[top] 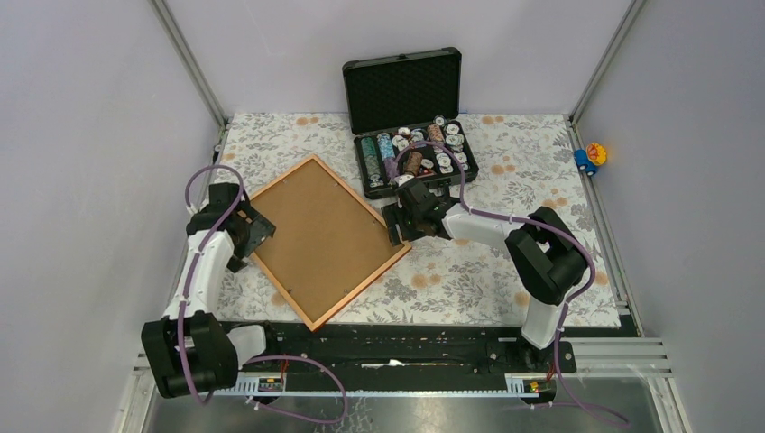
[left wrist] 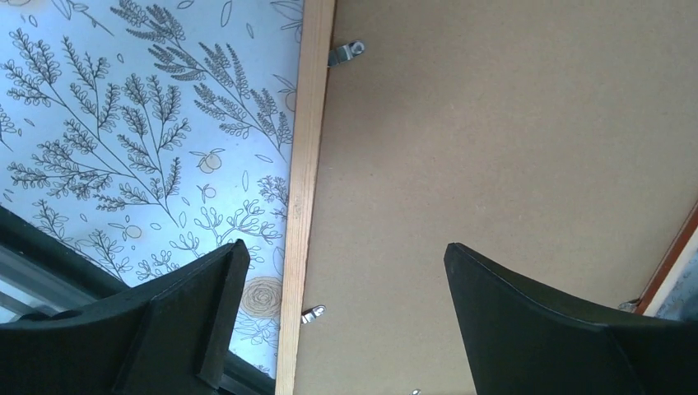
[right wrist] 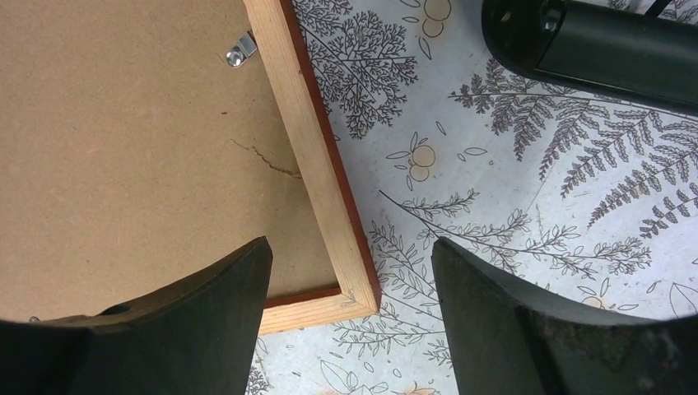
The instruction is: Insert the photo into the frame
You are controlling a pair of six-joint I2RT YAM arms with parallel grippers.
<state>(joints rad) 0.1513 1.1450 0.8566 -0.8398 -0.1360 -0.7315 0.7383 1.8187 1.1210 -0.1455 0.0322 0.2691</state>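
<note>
The frame lies back side up on the flowered cloth, turned like a diamond. A brown backing board fills it. The photo is out of view. My left gripper hangs open over the frame's left edge; in the left wrist view the wooden rail and board pass between the spread fingers, untouched. My right gripper is open above the frame's right corner; in the right wrist view that corner sits between the fingers, with nothing gripped.
An open black case of chips stands just behind the right gripper, and its dark edge shows in the right wrist view. Small metal clips hold the board. A small toy sits past the right wall rail.
</note>
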